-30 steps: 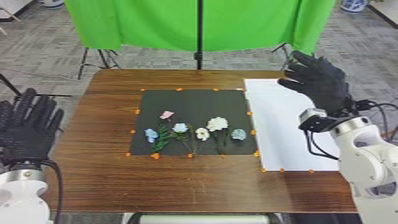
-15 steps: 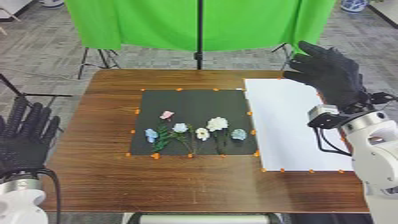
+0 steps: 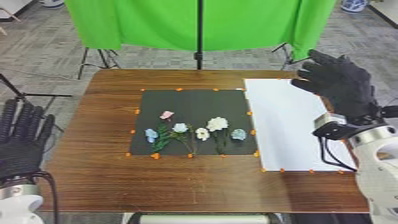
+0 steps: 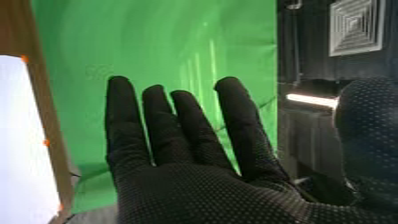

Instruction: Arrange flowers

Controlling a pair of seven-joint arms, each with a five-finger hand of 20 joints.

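The right robot hand (image 3: 342,87), gloved in black, hangs raised off the tabletop's far right corner, its fingers apart and gripping nothing. To its left and back toward the robot lie the flowers, set in a loose row on a dark mat (image 3: 191,102). Nearest it in the row is a pale blue bloom (image 3: 239,134), with a full white blossom (image 3: 218,124) just beside; farther left come a small white flower (image 3: 202,134), a bluish-white one (image 3: 180,128), a pink one (image 3: 166,115) and a light blue one (image 3: 151,135). The stems run roughly toward the robot, heads away, so a pick would likely call for a leftward, inward swing and a pinch across a stem; thin stalks could slip or drag their neighbors. The right hand is the nearer to the full white blossom; the left robot hand (image 3: 19,155), fingers straight and holding nothing, is off the tabletop's left side. Between the mat and the right hand runs a white sheet (image 3: 280,120), edged with orange tabs on the brown wooden tabletop (image 3: 195,187). Beyond, a green curtain (image 3: 142,25) hangs over gray flooring (image 3: 53,57).
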